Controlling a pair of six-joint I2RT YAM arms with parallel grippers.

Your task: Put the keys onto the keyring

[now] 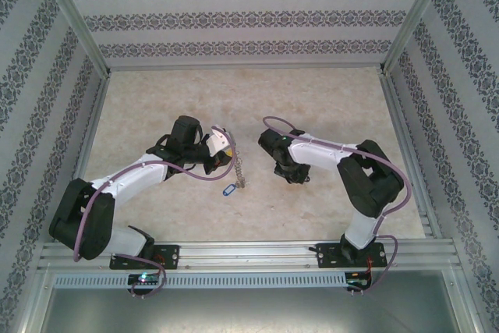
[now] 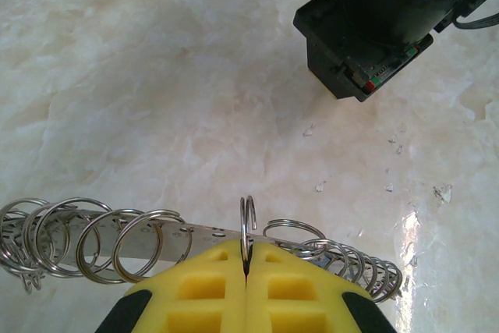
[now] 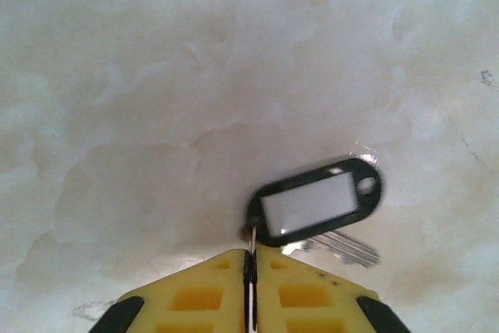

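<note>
Yellow pads [image 2: 203, 294] of my left claw [image 2: 246, 259] are pressed together on the keyring [image 2: 248, 220], a thin wire ring standing upright between them. Just beyond that claw runs a perforated metal strip [image 2: 199, 232], strung on both sides of it with many split rings [image 2: 93, 243]. From above, a chain of rings [image 1: 236, 168] trails from the left claw toward the arm bases, ending in a blue tag [image 1: 228, 190] on the pale marbled desk [image 1: 327, 99]. My right claw [image 3: 249, 263] sits to the right of the left claw, apart from it. It is almost closed, still closing on the key [image 3: 339, 249] by the small ring at its black tag [image 3: 316, 204]. The tag has a white label, and the silvery key lies half under it. I cannot tell whether tag and key touch the desk.
</note>
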